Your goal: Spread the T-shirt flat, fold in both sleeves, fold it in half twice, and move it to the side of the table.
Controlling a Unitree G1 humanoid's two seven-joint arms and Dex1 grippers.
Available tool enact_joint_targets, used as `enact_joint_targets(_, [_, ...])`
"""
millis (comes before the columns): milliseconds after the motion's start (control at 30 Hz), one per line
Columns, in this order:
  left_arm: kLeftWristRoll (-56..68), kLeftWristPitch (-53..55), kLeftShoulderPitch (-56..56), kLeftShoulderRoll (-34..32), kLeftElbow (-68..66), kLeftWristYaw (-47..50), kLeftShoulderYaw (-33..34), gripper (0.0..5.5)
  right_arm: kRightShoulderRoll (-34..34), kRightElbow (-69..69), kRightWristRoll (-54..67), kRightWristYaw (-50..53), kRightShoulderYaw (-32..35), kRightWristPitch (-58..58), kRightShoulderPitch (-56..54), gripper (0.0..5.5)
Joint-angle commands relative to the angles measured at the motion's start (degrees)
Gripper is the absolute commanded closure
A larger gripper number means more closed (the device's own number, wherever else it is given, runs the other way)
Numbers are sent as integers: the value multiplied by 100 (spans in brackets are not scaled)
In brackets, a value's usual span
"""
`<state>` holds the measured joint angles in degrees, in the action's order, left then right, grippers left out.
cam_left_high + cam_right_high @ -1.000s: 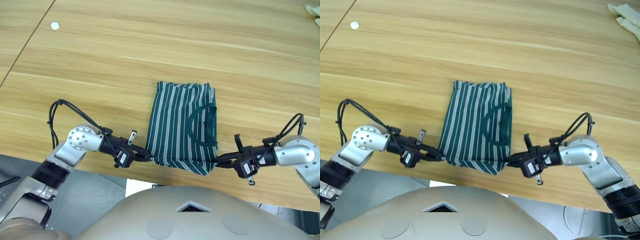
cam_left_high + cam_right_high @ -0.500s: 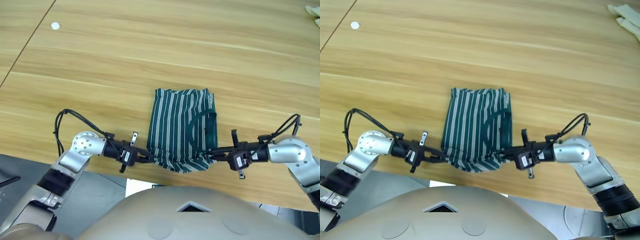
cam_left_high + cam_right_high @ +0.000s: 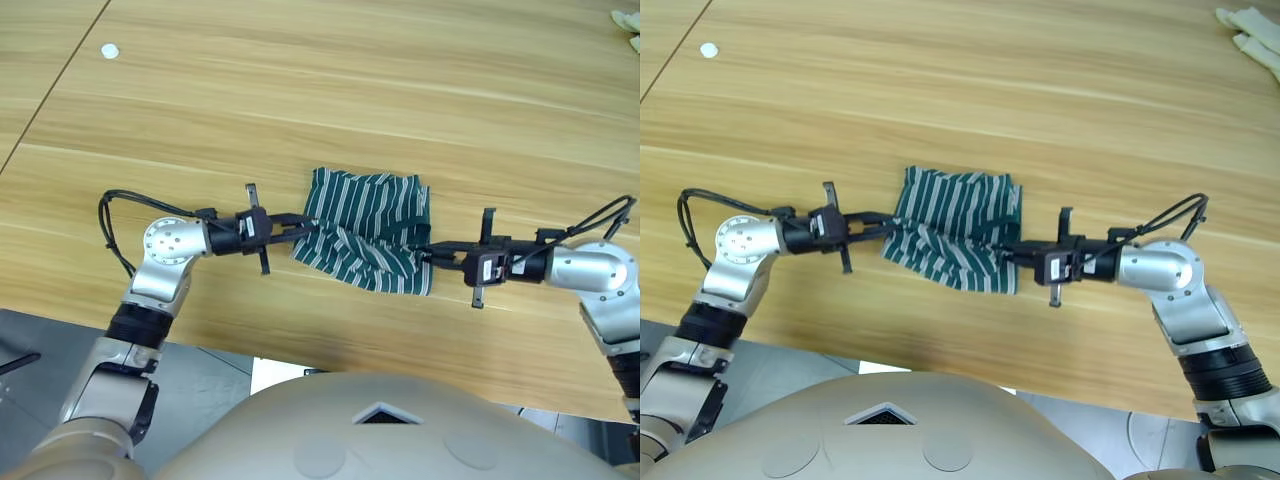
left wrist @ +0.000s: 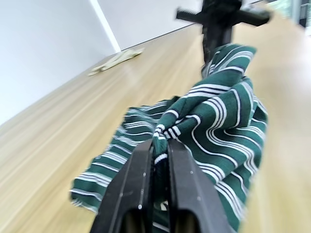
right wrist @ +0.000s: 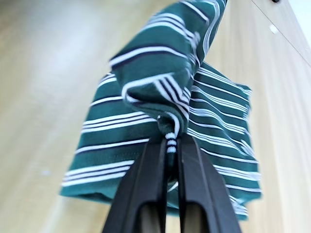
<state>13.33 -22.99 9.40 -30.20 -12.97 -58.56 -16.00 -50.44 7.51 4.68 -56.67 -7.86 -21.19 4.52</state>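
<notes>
The broad light-wood surface (image 3: pixel 300 90) is carrying the dark-green, white-striped T-shirt (image 3: pixel 365 215) near its front edge, bunched and half-folded. The left gripper (image 3: pixel 312 229) and right gripper (image 3: pixel 427 253) are each pinching a raised corner, fingers (image 4: pixel 141 179) clamped on cloth, seemingly to carry that hem over for a halving fold. A pale cloth (image 3: pixel 628 30) and a white dot (image 3: pixel 110 51) are lying far off; grey floor (image 3: pixel 200 370) is showing below.
</notes>
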Motion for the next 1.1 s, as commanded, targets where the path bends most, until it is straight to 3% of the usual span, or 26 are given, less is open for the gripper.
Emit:
enact_joint_targets(33, [-232,101,287,187,-364,312,191,529,167,-478,-318,321,85,207,-509,539])
enact_joint_targets(433, [-810,94,1262,845,-1690,1025,354,529,669,-1854,-1652,1342,-237,447,-1633,539])
enact_joint_targets(633, [-1845,-233,1992,1188,-3365,1809,60,529,1049,-2263,-2202,1618,-674,435,-1952,539])
enact_joint_targets(800, [-2475,128,2567,1469,-4770,2106,-249,529,1256,-2476,-2471,1700,-938,415,-2057,539])
enact_joint_targets(900, [-2415,430,2875,1690,-5342,2041,-141,467,1509,-2895,-2535,2059,-872,622,-2275,473])
enact_joint_targets(1100, [-1248,1087,3550,1982,-5771,1685,1093,378,2178,-4106,-914,2094,376,1626,-3176,371])
